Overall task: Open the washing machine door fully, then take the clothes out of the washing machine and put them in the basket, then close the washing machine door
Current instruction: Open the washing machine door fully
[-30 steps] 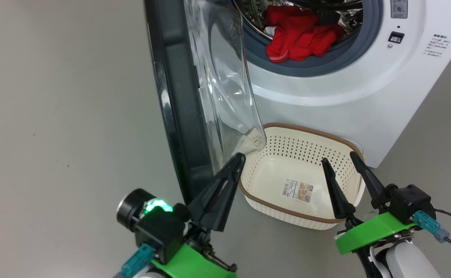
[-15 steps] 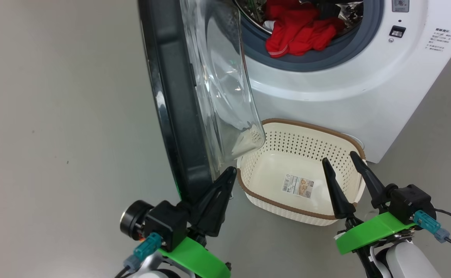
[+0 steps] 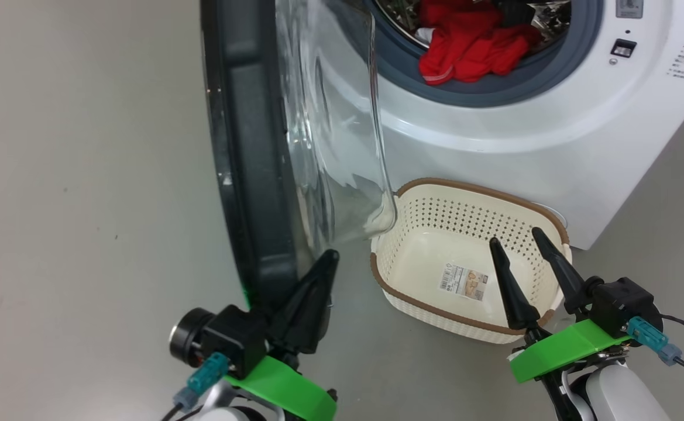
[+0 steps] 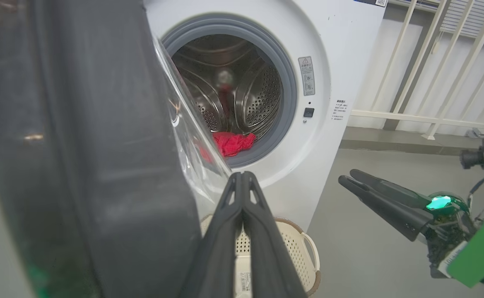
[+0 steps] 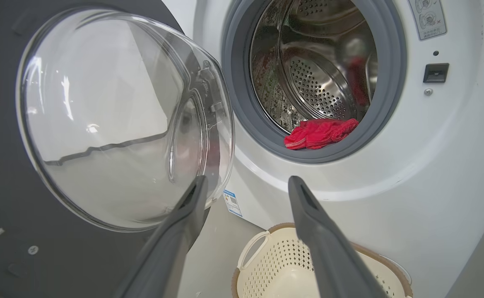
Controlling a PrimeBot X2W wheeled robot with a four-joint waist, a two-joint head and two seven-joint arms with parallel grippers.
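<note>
In the head view, the washing machine door (image 3: 248, 146) is seen almost edge-on, swung out from the washing machine (image 3: 494, 152) but judged not yet fully open. Its glass bowl (image 3: 330, 128) hangs over the near corner of the basket (image 3: 435, 310), which is set on the floor (image 3: 84, 175) just before the machine. The left claw (image 3: 330, 255) is pinched shut, its tip at the door's lower inner edge; contact cannot be confirmed. The right claw (image 3: 515, 236) is held wide above the basket, gripping nothing. The clothes (image 3: 470, 41), bright red with a white-trimmed hem, are bunched at the front lip of the opening.

In the left wrist view, the glossy black rim is seen close beside the shut fingers. A slip along so smooth a surface is to be feared, by which the door would be left half open.

In the right wrist view, the clothes are seen lying low in the steel drum (image 5: 320, 82), draped onto the grey gasket (image 5: 233, 82). If the door is not pushed wider, the bowl may be struck by the right arm when the drum is reached into. A loosely pinched garment could be dropped beside the basket.
</note>
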